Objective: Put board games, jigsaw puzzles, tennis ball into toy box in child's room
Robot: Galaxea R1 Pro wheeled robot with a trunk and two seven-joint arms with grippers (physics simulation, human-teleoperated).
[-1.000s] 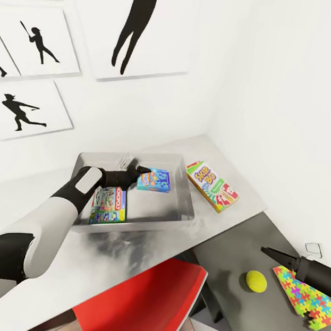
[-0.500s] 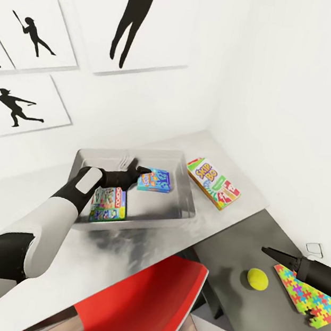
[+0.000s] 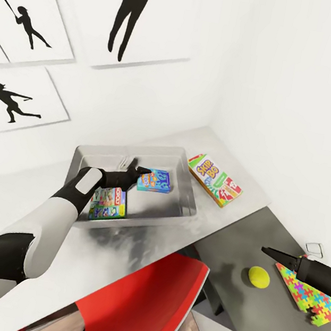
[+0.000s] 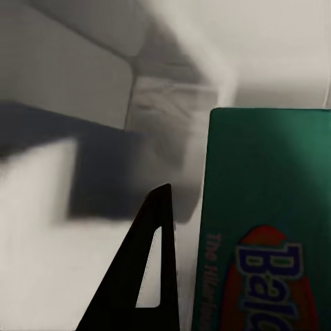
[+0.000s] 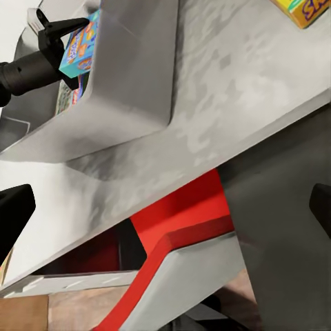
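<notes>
Gripping the blue board game (image 3: pixel 154 180) over the toy box (image 3: pixel 188 188), your left end effector (image 3: pixel 142 171) sits near its far rim; your right end effector (image 3: pixel 269 252) hovers spread above open dark bench (image 3: pixel 239 242).

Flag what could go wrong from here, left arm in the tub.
1. The left tool is at the blue game in the tub; pulling out could drag it or bump the green game.
2. The right tool hangs near the ball, which could roll off the desk if nudged.
</notes>
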